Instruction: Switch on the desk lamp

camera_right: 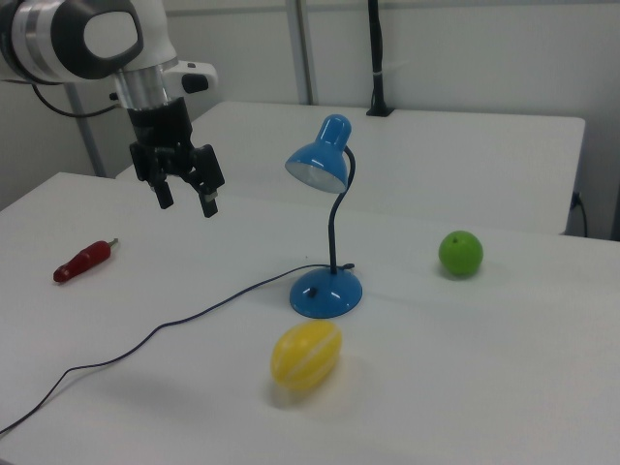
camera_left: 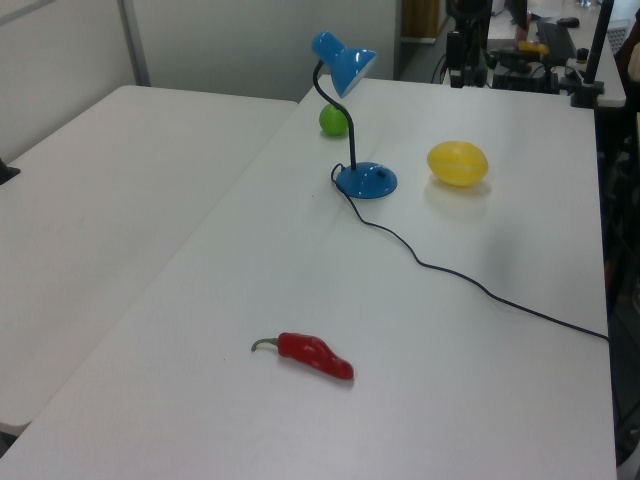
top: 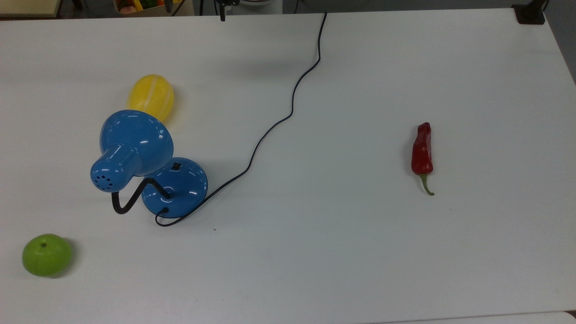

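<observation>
The desk lamp stands on the white table [top: 342, 234], with a glossy blue shade [top: 135, 141] on a bent black neck over a round blue base [top: 177, 189]. A small black switch [top: 176, 166] sits on the base's rim. In the right view the shade [camera_right: 320, 160] faces down and left and shows no glow, above the base [camera_right: 326, 293]. A thin black cord [top: 292, 99] runs from the base to the table's far edge. My gripper [camera_right: 186, 205] hangs open and holds nothing, well above the table at the right view's left, far from the lamp [camera_left: 366, 180].
A yellow fruit [top: 151, 96] lies close beside the lamp. A green apple [top: 47, 254] sits near the top view's lower left corner. A red chili pepper [top: 422, 150] lies off at the top view's right. A second white table [camera_left: 100, 200] adjoins this one.
</observation>
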Action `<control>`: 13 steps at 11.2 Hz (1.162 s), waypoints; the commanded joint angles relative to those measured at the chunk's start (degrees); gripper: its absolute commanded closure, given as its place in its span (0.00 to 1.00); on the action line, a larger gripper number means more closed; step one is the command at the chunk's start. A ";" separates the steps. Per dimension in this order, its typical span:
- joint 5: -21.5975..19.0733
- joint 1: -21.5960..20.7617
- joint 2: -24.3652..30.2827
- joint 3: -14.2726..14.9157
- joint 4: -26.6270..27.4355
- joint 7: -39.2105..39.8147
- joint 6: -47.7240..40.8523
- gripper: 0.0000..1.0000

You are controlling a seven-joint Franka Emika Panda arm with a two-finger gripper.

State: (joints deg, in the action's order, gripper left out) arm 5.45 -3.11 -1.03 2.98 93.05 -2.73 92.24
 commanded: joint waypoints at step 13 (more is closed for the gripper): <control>-0.71 0.21 -0.29 -0.08 -0.24 1.15 0.40 1.00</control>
State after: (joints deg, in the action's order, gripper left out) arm 5.44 -3.09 -1.04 2.99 93.05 -2.73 92.24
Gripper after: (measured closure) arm 0.300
